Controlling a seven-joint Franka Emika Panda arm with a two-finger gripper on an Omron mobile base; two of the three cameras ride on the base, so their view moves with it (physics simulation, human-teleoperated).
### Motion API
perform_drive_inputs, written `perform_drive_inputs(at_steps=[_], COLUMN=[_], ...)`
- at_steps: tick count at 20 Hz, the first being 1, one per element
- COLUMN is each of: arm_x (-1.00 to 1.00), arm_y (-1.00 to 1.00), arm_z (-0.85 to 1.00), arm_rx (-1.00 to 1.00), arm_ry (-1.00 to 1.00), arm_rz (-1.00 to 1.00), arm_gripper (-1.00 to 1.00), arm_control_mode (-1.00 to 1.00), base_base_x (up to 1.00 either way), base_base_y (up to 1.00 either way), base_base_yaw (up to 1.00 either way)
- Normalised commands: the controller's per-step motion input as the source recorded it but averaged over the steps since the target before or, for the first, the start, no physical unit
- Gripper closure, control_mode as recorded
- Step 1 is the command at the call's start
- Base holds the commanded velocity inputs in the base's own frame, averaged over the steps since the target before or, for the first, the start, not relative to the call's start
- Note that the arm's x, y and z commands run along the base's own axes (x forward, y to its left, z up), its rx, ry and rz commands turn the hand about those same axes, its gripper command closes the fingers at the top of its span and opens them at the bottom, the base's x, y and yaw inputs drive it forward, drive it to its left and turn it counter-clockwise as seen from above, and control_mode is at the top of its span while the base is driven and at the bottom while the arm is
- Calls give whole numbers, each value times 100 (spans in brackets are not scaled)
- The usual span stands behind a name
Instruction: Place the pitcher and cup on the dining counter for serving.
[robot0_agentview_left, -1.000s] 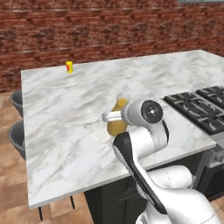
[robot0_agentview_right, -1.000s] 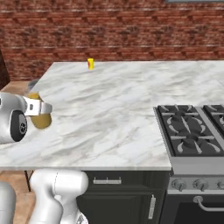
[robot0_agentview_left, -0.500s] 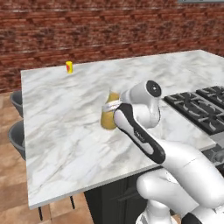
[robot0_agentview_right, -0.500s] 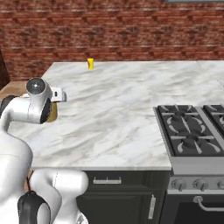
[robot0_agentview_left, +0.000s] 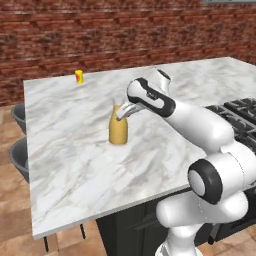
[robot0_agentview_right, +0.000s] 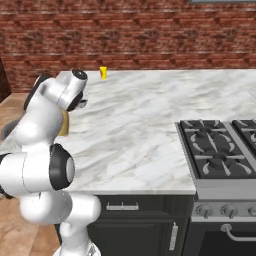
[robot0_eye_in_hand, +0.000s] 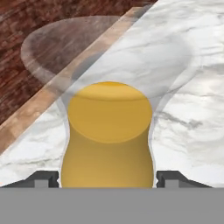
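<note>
Left base view, left to right. Two grey stool seats (robot0_agentview_left: 19, 135) at the far left edge, below the worktop rim. White grey-veined marble worktop (robot0_agentview_left: 70, 165) on black cabinets, red brick wall (robot0_agentview_left: 100, 35) behind. Cup (robot0_agentview_left: 79, 76), yellow with red marks, upright near the back left corner, well apart from everything else. Pitcher (robot0_agentview_left: 118, 131), mustard-amber with paler neck, upright, held in the air above the marble, left of centre. End effector (robot0_agentview_left: 123, 111) at the pitcher's neck, arm reaching in from the lower right. Black cooktop grates (robot0_agentview_left: 239, 117) at the right edge.

Right base view, left to right. Arm links across the left side, hiding most of the pitcher; a sliver of amber body (robot0_agentview_right: 64, 124) visible beside the arm near the worktop's left edge. Cup (robot0_agentview_right: 103, 72) at the back of the marble, close to the wall. Cooktop (robot0_agentview_right: 220, 150) built into the right end, oven front with knobs below.

Hand view. Pitcher (robot0_eye_in_hand: 107, 131) large and central, amber body with see-through upper part. Fingertips (robot0_eye_in_hand: 41, 178) low on either side of the body, spread wide, straddling it. Contact with the sides: yes, holding it. Marble beneath, wooden floor and a round stool seat (robot0_eye_in_hand: 57, 48) seen through the glass beyond the worktop edge.
</note>
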Motion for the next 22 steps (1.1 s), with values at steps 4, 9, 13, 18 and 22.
perform_drive_inputs(at_steps=[4,9,13,18,22], arm_x=[16,46,28,-5,-28], arm_y=[58,67,46,5,-2], arm_z=[-18,-62,-68,-77,-61], arm_rx=[-11,-9,-1,0,0], arm_ry=[1,0,-4,-11,-6], arm_rz=[13,4,2,0,0], arm_gripper=[100,100,100,100,100], arm_control_mode=[-100,-100,-100,-100,-100], base_base_x=[0,0,0,0,0], base_base_y=[0,0,0,0,0], base_base_yaw=[0,0,0,0,0])
